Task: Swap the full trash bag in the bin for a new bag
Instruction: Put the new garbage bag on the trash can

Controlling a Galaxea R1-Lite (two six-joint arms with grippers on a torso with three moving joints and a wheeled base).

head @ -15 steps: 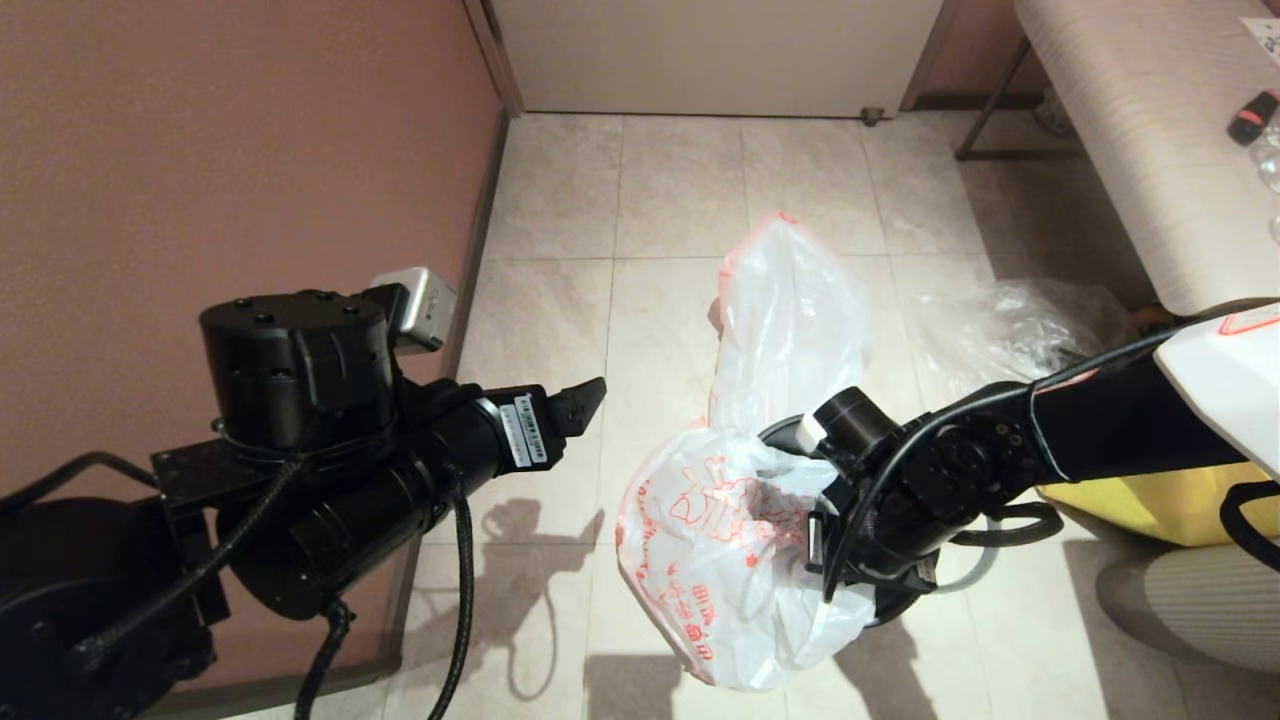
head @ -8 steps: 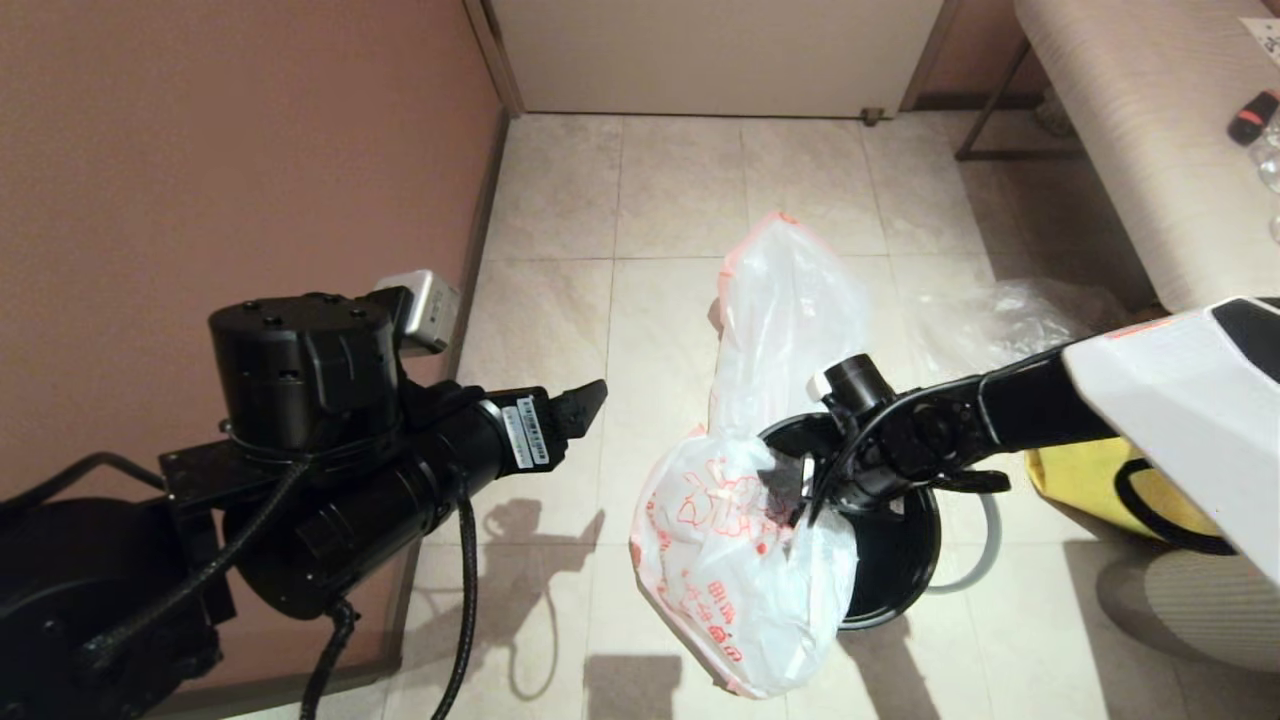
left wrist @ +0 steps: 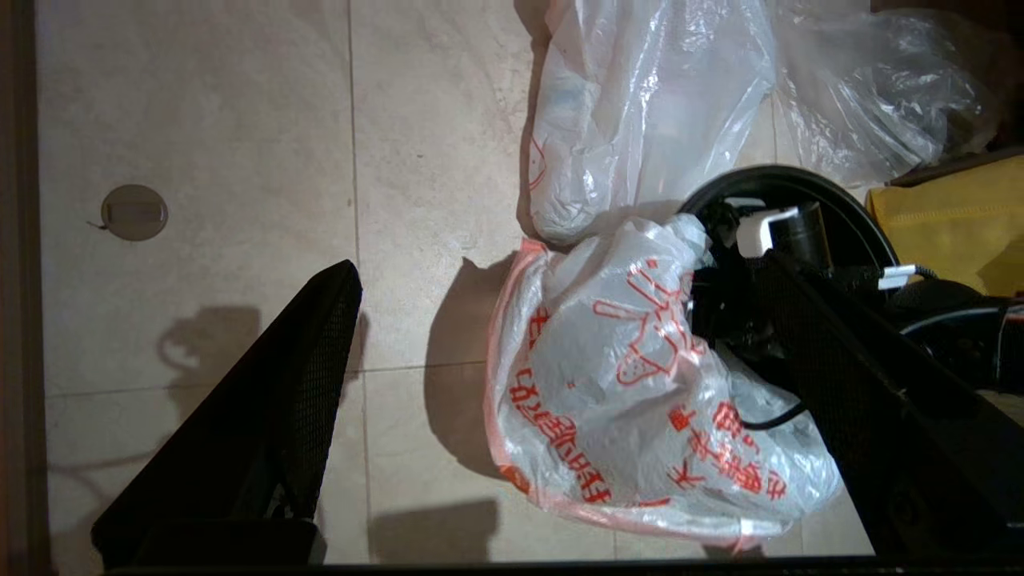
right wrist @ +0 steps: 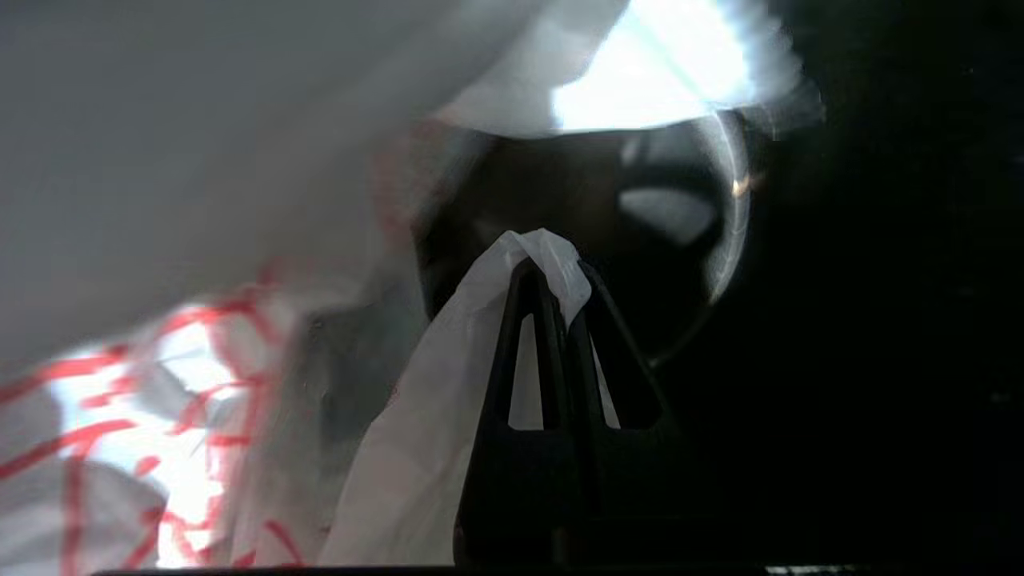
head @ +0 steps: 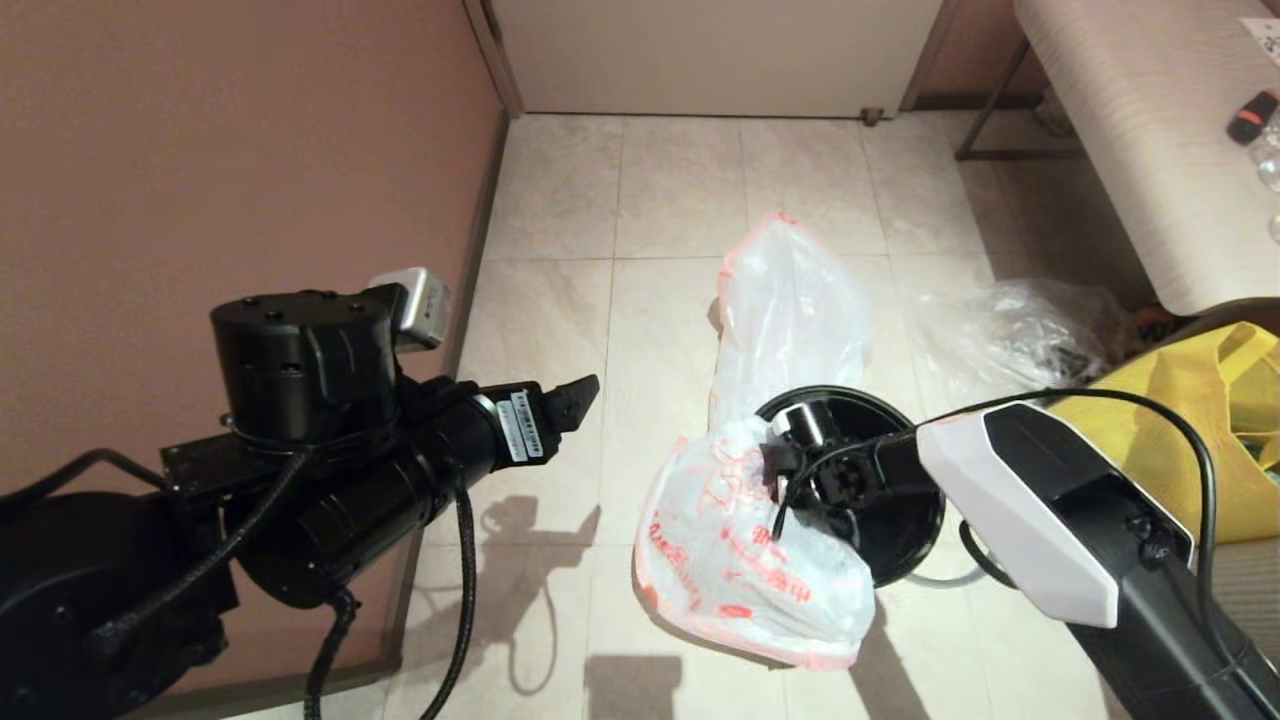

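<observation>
The new bag (head: 740, 560), white with red-orange print, drapes over the near-left side of the black bin (head: 905, 520) and down towards the floor. My right gripper (right wrist: 560, 268) reaches down inside the bin and is shut on a white fold of the new bag (right wrist: 448, 360); the bin's dark bottom (right wrist: 640, 240) lies just beyond the fingertips. The full trash bag (head: 790, 320) lies on the tiles behind the bin, touching it. My left gripper (head: 575, 400) hangs open and empty to the left of the bags, its fingers (left wrist: 264, 416) spread wide above the new bag (left wrist: 640, 400).
A clear crumpled plastic bag (head: 1010, 325) lies right of the full bag. A yellow tote (head: 1190, 430) stands at the right, under a pale bench (head: 1130, 120). The pink wall (head: 200, 150) runs close along the left. A round floor drain (left wrist: 134, 212) sits near the wall.
My right arm has swung down and its wrist has dropped into the bin, pulling the held fold of the new bag with it; the bag has sunk lower. The left arm has barely shifted.
</observation>
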